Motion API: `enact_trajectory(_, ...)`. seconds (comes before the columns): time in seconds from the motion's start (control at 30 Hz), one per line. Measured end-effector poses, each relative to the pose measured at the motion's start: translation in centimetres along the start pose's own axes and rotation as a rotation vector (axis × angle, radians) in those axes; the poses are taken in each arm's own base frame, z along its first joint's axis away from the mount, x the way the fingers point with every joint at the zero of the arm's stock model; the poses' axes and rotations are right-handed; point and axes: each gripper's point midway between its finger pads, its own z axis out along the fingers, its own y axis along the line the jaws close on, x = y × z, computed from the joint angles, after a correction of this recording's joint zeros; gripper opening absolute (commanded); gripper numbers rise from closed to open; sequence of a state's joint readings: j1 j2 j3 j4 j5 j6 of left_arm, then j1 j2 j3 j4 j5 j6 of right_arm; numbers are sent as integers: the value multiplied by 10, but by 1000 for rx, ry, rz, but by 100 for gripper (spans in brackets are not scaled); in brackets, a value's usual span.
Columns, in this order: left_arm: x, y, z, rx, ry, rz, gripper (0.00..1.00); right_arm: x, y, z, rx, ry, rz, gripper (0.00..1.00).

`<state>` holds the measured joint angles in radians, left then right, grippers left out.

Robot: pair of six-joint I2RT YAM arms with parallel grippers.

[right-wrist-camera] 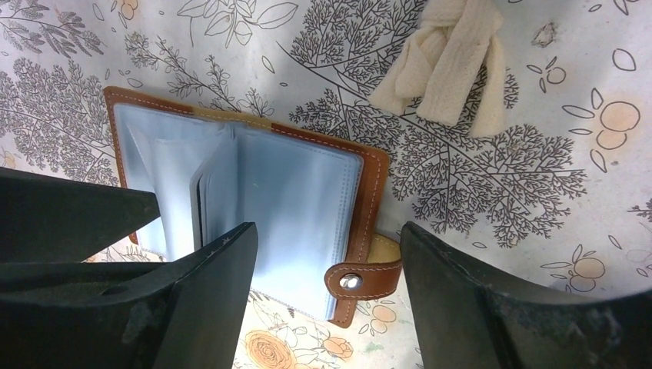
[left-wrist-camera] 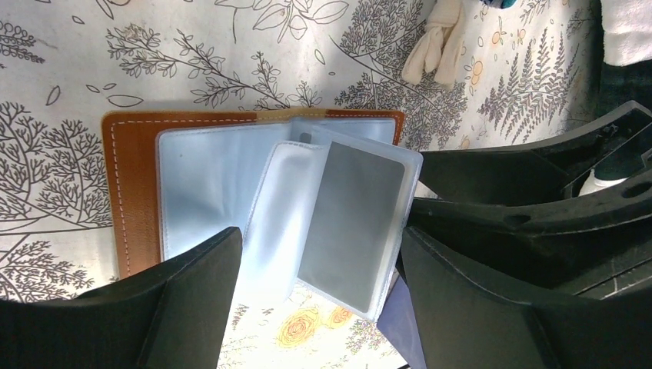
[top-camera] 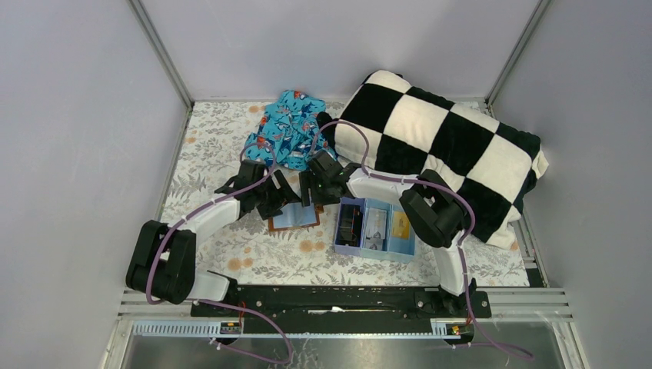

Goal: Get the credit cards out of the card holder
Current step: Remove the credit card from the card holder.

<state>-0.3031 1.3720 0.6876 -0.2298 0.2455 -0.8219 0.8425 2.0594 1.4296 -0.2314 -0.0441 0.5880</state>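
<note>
The brown card holder (top-camera: 294, 218) lies open on the floral table. Its pale blue sleeves face up in the left wrist view (left-wrist-camera: 131, 192) and the right wrist view (right-wrist-camera: 296, 192). A grey card (left-wrist-camera: 354, 219) sits inside one raised clear sleeve. My left gripper (left-wrist-camera: 323, 307) is open, and that sleeve stands between its fingers. My right gripper (right-wrist-camera: 327, 307) is open just above the clasp tab (right-wrist-camera: 361, 280). In the top view both grippers, left (top-camera: 275, 201) and right (top-camera: 317, 196), meet over the holder. An orange-gold card (top-camera: 400, 225) and a dark card (top-camera: 350, 224) lie in the tray.
A light blue three-compartment tray (top-camera: 374, 254) stands right of the holder. A black-and-white checkered pillow (top-camera: 446, 146) fills the back right. A blue patterned cloth (top-camera: 288, 127) lies behind the grippers. A cream fabric tie (right-wrist-camera: 454, 61) lies beyond the holder.
</note>
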Motion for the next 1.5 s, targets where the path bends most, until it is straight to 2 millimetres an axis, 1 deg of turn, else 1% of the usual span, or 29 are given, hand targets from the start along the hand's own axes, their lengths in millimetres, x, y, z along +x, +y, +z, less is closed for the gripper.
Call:
enact_trajectory(0.13,0,0,0,0,1,2,78,-1,0,-2,-1,-5,2,76)
enact_trajectory(0.27,0,1,0,-4,-1,3,74,-5,-4,-8,1,-14,9,77)
enact_trajectory(0.53,0,3,0,-15,-5,8,65,-28,-16,-28,25,-76,33,77)
enact_trajectory(0.8,-1,9,-2,-45,-15,14,63,-29,-14,-31,12,-73,34,77)
enact_trajectory(0.9,-1,12,-9,-65,-26,23,62,-26,-10,-30,-10,-62,34,77)
enact_trajectory(1.07,-5,14,-26,-85,-70,43,63,-25,-8,-30,-26,-58,34,77)
enact_trajectory(1.17,-7,19,-35,-105,-89,49,62,-25,-6,-30,-37,-55,34,76)
enact_trajectory(1.37,-8,40,-43,-184,-94,29,63,-24,-3,-30,-50,-50,33,74)
enact_trajectory(1.5,-11,44,-49,-201,-111,18,62,-20,11,-31,-102,-39,19,73)
